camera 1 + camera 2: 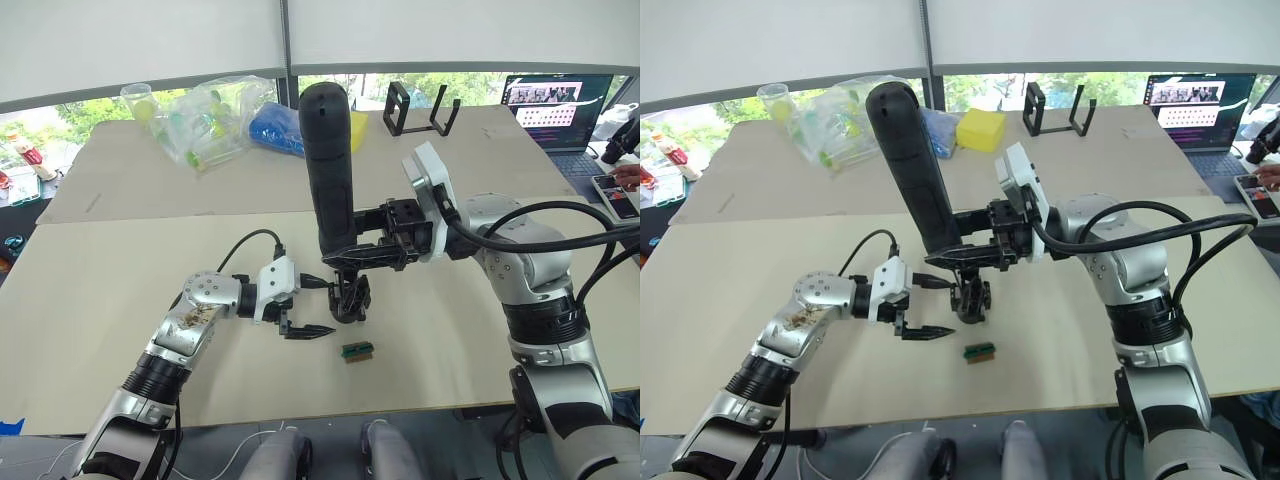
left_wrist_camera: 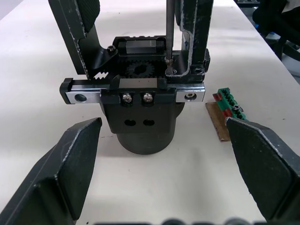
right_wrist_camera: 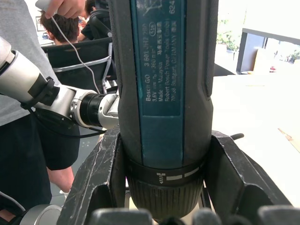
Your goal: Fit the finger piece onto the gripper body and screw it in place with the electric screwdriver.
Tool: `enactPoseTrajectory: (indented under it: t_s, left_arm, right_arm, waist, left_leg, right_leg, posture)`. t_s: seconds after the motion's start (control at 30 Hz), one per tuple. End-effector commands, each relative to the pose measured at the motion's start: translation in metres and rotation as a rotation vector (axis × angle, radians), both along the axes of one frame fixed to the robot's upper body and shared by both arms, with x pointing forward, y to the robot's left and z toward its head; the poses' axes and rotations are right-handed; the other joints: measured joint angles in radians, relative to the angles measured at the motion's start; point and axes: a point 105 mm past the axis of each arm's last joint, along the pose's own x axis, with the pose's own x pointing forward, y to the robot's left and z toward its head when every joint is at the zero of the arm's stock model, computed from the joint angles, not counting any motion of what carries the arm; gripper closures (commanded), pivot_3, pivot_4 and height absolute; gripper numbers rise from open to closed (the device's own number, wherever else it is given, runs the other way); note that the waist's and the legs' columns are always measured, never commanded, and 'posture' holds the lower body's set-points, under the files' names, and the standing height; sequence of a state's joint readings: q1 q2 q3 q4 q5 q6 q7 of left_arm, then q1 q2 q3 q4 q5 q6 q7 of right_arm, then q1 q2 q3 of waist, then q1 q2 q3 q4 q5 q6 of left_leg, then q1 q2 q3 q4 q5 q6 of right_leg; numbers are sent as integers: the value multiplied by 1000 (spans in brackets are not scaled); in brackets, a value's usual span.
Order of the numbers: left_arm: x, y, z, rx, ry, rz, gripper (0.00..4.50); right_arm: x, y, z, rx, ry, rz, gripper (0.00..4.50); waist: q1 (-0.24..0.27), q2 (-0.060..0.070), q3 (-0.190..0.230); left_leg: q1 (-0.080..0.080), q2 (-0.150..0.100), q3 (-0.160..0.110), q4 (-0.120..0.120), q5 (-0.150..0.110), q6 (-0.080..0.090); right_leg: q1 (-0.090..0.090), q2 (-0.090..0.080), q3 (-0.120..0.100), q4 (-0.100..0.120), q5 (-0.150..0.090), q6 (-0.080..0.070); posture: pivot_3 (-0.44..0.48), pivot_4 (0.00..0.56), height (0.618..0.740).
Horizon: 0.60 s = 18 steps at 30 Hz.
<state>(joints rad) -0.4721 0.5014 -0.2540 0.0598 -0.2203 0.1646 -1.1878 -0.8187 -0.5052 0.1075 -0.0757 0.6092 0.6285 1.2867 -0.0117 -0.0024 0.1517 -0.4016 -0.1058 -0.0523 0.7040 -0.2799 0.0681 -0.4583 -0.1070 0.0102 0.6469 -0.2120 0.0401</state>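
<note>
The gripper body (image 1: 350,298) stands on its round base at the table's middle. My left gripper (image 1: 305,328) sits open just to its left, one finger (image 2: 70,164) on each side of the base without touching. A black finger piece (image 2: 199,33) stands upright on one end of the body's silver rail (image 2: 133,96); another black finger stands at the other end. My right gripper (image 1: 352,250) is shut on the electric screwdriver (image 1: 325,165), held upright over the body. Its thin bit (image 2: 167,28) rests on a screw beside the finger piece.
A small green block (image 1: 358,351) lies just in front of the gripper body. At the back are a plastic bag of items (image 1: 200,120), a yellow block (image 1: 980,128) and a black stand (image 1: 420,110). A laptop (image 1: 555,105) and a person's hand (image 1: 630,175) are far right.
</note>
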Motion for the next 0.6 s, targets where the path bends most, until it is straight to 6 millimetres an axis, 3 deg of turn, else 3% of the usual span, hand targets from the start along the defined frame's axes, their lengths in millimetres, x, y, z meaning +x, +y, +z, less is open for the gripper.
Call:
enactPoseTrajectory:
  t_s: [0.03,0.6]
  left_arm:
    - [5,-3,6,-7,-43,1,0]
    - [20,-27,-15,-53,-2,25,0]
  right_arm:
    - [-7,-1,12,29,-67,23,2575]
    - [-10,-2,8,25,-78,21,2575]
  waist:
    - [0,0,0]
    - [2,0,0]
  left_leg:
    - [0,0,0,0,0,0]
    - [-1,0,0,1,0,0]
  right_leg:
    - [0,0,0,0,0,0]
    - [0,0,0,0,0,0]
  posture:
    - [0,150,737]
    - [0,150,737]
